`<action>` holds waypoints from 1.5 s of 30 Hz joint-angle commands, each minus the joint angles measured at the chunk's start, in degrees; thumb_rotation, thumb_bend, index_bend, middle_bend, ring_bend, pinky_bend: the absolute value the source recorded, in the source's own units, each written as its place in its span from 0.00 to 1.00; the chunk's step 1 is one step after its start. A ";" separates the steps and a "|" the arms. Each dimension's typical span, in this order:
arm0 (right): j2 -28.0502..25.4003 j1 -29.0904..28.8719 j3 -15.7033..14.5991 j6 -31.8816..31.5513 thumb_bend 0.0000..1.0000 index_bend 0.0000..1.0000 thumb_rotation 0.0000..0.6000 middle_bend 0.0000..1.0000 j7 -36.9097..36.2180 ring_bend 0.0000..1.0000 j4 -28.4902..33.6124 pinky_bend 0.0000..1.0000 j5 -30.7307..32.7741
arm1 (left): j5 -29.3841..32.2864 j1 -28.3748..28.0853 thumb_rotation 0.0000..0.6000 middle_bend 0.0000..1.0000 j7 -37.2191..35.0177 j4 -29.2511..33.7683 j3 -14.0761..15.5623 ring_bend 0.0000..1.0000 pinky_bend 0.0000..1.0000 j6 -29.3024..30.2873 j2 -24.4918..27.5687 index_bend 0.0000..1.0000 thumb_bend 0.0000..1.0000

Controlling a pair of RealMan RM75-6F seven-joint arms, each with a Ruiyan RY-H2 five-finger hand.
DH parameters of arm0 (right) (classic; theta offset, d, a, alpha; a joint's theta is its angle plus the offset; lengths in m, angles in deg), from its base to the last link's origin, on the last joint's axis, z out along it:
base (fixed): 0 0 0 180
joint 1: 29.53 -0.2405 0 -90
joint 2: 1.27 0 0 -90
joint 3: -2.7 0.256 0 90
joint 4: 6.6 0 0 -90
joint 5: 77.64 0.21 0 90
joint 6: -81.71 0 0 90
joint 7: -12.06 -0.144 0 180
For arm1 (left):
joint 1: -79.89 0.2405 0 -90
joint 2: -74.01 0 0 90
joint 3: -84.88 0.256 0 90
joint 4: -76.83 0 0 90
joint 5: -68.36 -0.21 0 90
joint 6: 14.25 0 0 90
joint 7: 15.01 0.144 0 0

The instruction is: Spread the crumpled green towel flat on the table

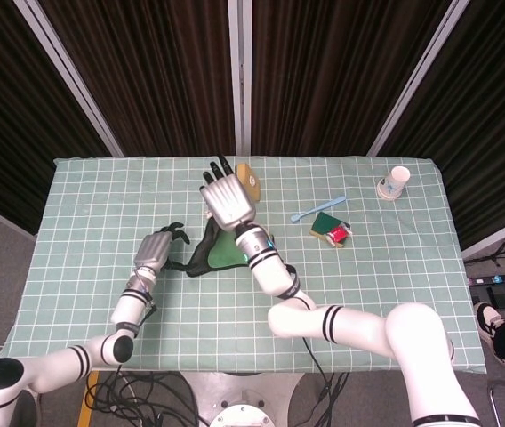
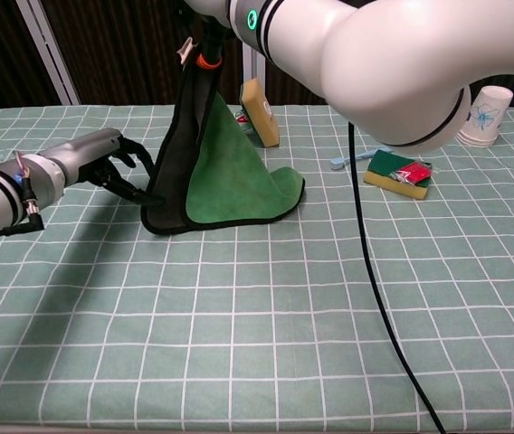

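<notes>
The green towel [image 2: 230,163] with a black border hangs like a tent, its lower part resting on the table. My right hand [image 1: 228,200] holds its top corner up high; in the chest view only the wrist and arm [image 2: 266,18] show at the top edge. The towel [image 1: 220,253] peeks out beneath that hand in the head view. My left hand [image 2: 103,158] lies low on the table at the towel's left side, fingers apart, and one fingertip [image 2: 153,195] touches the black lower edge. The same left hand [image 1: 156,252] reaches toward the towel's left corner.
A yellow sponge block [image 2: 261,110] stands just behind the towel. To the right lie a blue spoon [image 1: 317,209], a green-and-yellow sponge with a red item [image 2: 400,172], and a paper cup [image 2: 486,115] at the far right. A black cable [image 2: 375,298] hangs from the right arm.
</notes>
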 commanded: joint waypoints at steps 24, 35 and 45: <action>-9.69 8.29 -2.87 -4.48 0.59 0.78 0.95 0.25 -7.32 0.12 16.00 0.02 -2.72 | -3.56 3.26 1.00 0.43 -7.45 3.33 -1.76 0.25 0.29 1.49 2.01 0.80 0.54; -18.85 17.76 -5.13 -9.82 0.59 0.78 0.96 0.26 -18.56 0.12 27.69 0.02 -11.54 | -11.69 6.97 1.00 0.43 -7.56 15.17 -1.57 0.25 0.29 10.36 12.08 0.80 0.52; -18.44 17.14 -2.07 -8.71 0.59 0.77 0.97 0.27 -23.32 0.12 23.10 0.02 -12.83 | -10.07 3.83 1.00 0.43 -3.35 15.21 -6.31 0.25 0.29 12.02 14.77 0.80 0.52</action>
